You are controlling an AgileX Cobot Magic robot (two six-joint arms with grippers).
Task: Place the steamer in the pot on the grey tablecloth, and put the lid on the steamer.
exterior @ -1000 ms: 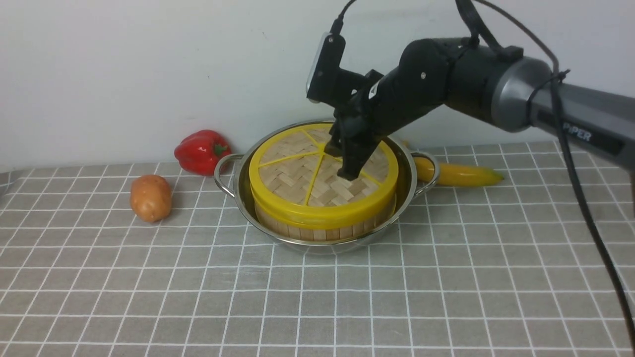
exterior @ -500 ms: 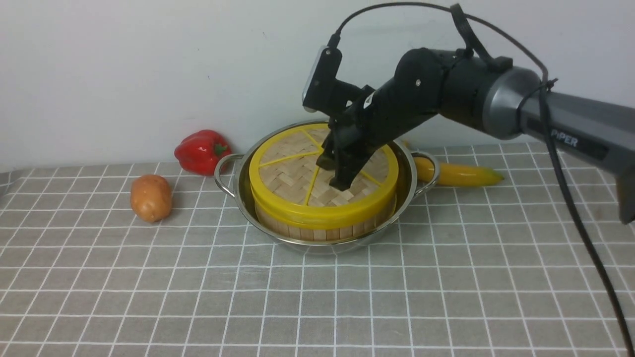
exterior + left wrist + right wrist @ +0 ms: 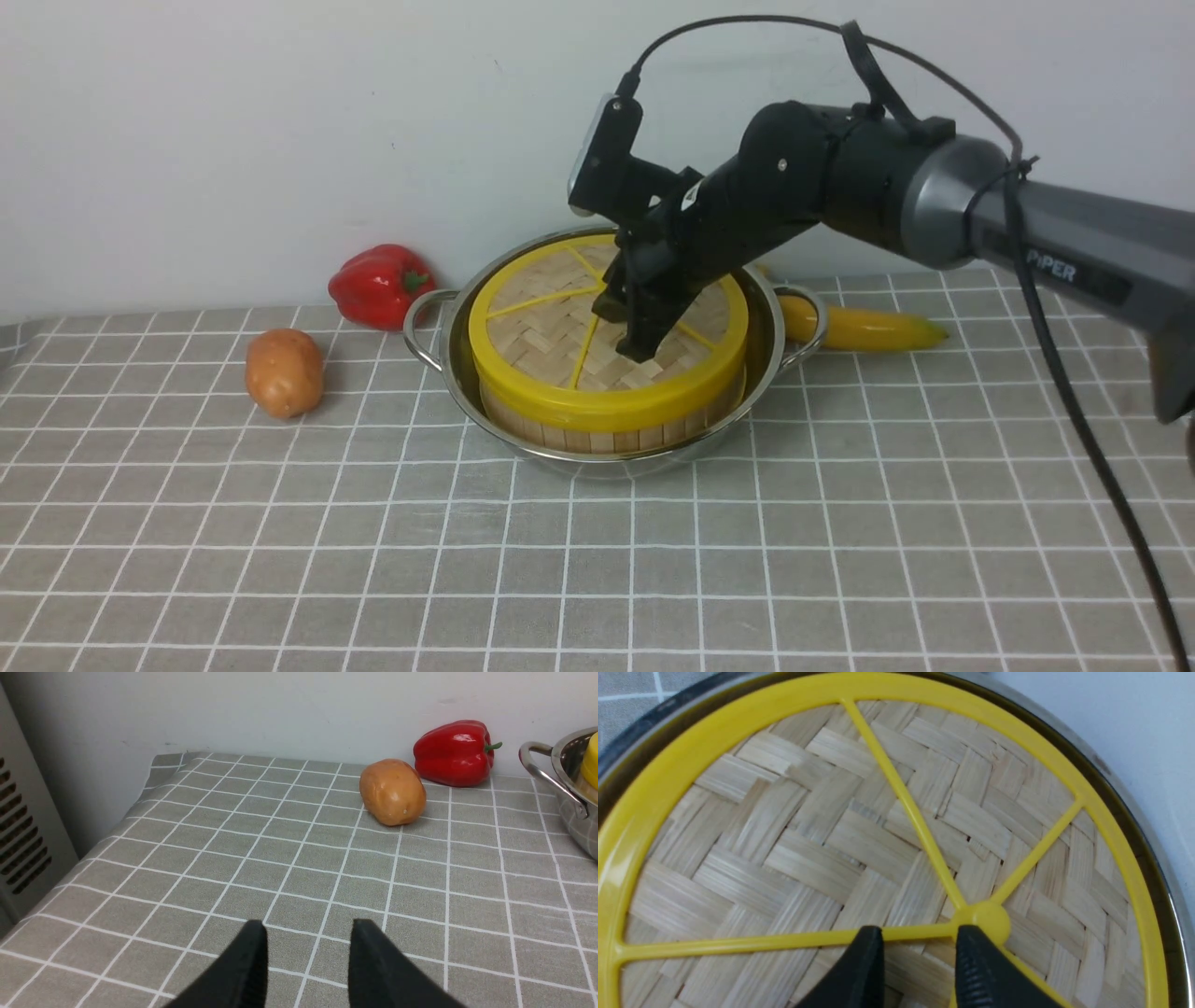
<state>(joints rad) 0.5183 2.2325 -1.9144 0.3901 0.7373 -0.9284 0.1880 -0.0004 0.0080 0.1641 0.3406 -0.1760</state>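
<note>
A: So we've got the steamer (image 3: 611,441) sitting inside the pot (image 3: 597,469) on the grey tablecloth (image 3: 597,560), with the lid (image 3: 541,336) on top. Are we just fine-tuning now?

B: Looks like it, imo. We seem to be at the settle-the-lid stage, so we want a light, even push near the middle, straight down. Leaning on one edge could tip the lid or slide the steamer sideways in the pot. If we can see the yellow rim sitting level all round, we lift straight up and leave it alone.

A: And the right gripper (image 3: 920,933), are we holding anything with it?

B: Nope, its fingers are apart and there's nothing pinched between them. We've got it over the lid, just beside the centre knob (image 3: 983,919). We can't tell for sure whether the tips touch the weave, so let's go gently and not snag that knob on the way out.

A: What about our left gripper (image 3: 308,938)?

B: Also spread and holding nothing, well apart from the pot. The lid and steamer are way over towards our right arm's side of it, so we don't need it here.
</note>
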